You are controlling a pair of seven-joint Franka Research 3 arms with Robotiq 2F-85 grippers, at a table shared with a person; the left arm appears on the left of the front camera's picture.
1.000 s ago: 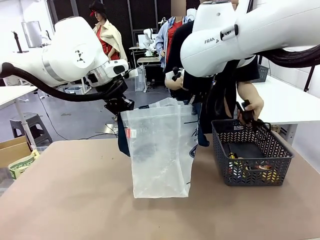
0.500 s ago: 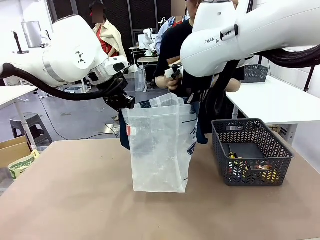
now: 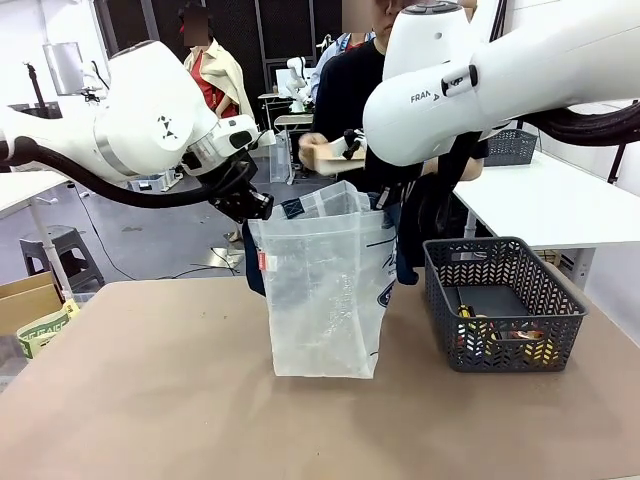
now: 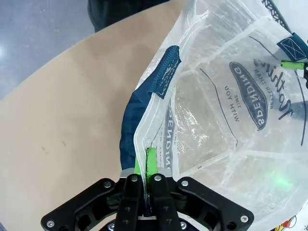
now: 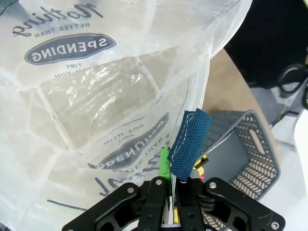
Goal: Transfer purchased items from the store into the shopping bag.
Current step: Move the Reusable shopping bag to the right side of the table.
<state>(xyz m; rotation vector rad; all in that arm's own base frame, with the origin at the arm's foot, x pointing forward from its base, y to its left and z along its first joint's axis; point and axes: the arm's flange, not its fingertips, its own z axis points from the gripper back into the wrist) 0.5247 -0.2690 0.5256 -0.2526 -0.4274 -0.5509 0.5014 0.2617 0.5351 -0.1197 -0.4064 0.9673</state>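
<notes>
The translucent shopping bag (image 3: 320,290) stands upright mid-table, its mouth held apart by both grippers. My left gripper (image 3: 255,205) is shut on the bag's left rim (image 4: 148,163), next to a navy handle (image 4: 166,72). My right gripper (image 3: 384,203) is shut on the right rim (image 5: 168,168), beside the other handle (image 5: 190,139). The dark grey basket (image 3: 575,300) sits to the bag's right with red and yellow packets (image 3: 470,335) inside. A person's hand (image 3: 312,148) holds a tan item (image 3: 330,157) just behind and above the bag's mouth.
The brown table (image 3: 150,400) has bare room left of and in front of the bag. A cardboard box (image 3: 30,310) sits off its left edge. A white table (image 3: 570,200) stands behind the basket (image 5: 250,159).
The person's hand has left the basket and now holds a tan item near the bag's mouth. The bag has shifted slightly right with both grippers still on its rim.
</notes>
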